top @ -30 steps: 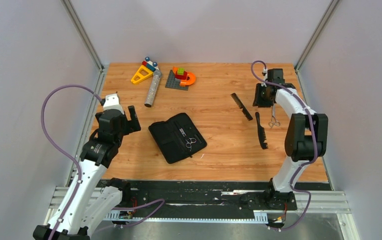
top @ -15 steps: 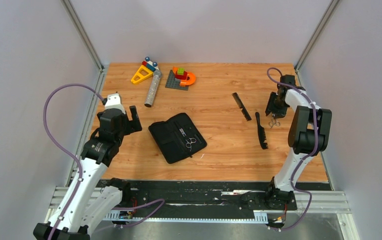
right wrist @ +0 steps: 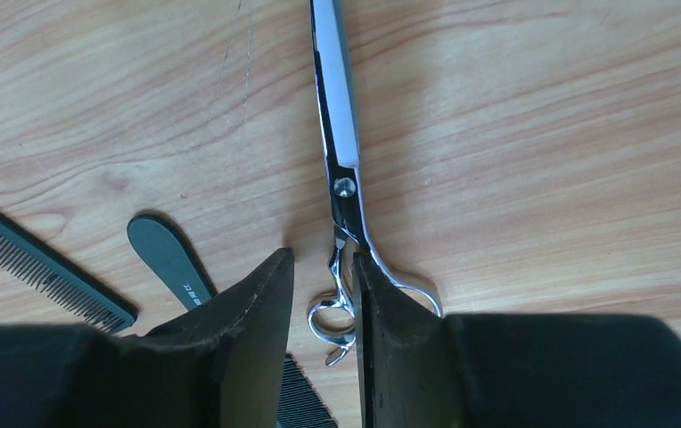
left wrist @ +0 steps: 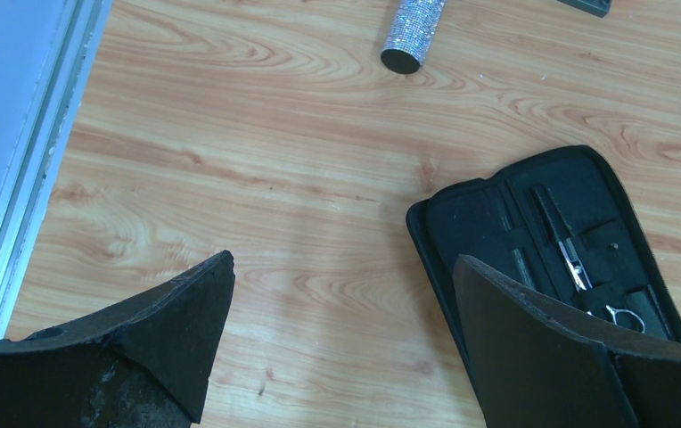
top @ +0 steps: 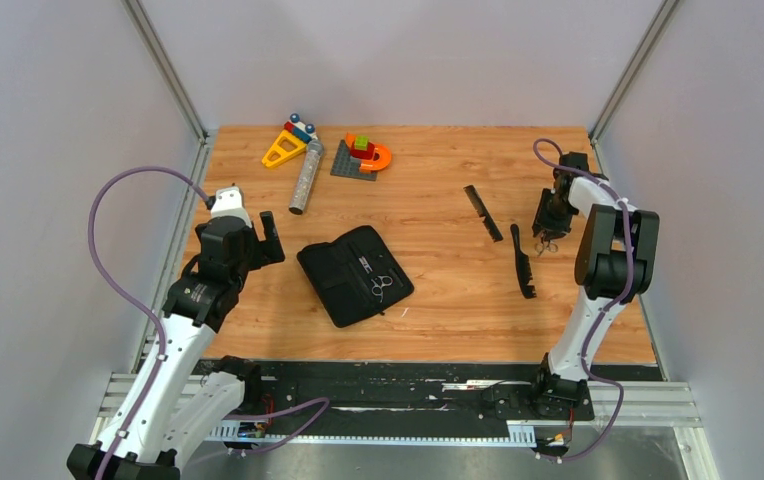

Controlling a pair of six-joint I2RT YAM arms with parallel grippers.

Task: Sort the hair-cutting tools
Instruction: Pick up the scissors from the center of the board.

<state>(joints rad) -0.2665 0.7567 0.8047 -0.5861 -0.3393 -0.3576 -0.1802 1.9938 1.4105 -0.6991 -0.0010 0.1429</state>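
Note:
Slim silver scissors (right wrist: 346, 187) lie flat on the wood by the right edge (top: 546, 243), blades pointing away. My right gripper (right wrist: 324, 267) points down over their ringed handles (top: 548, 222), its jaws narrowed: one ring sits between the fingers, the right finger touches the handle, and a small gap remains on the left. The shorter black comb-like tool (top: 523, 262) and the long thin black comb (top: 483, 212) lie just left of it. My left gripper (left wrist: 341, 285) hangs wide open over bare wood, left of an open black case (top: 354, 274) with a second pair of scissors (top: 383, 285) in it.
A glittery grey cylinder (top: 305, 180) lies at the back left, with colourful toy blocks (top: 288, 145) and a block plate (top: 363, 156) behind it. Metal frame rails run along the left (top: 180, 230) and right table edges.
My right gripper has moved right and toward the near edge, dropping onto the scissors' handles, and its jaws now sit around one ring. The left arm has not moved.

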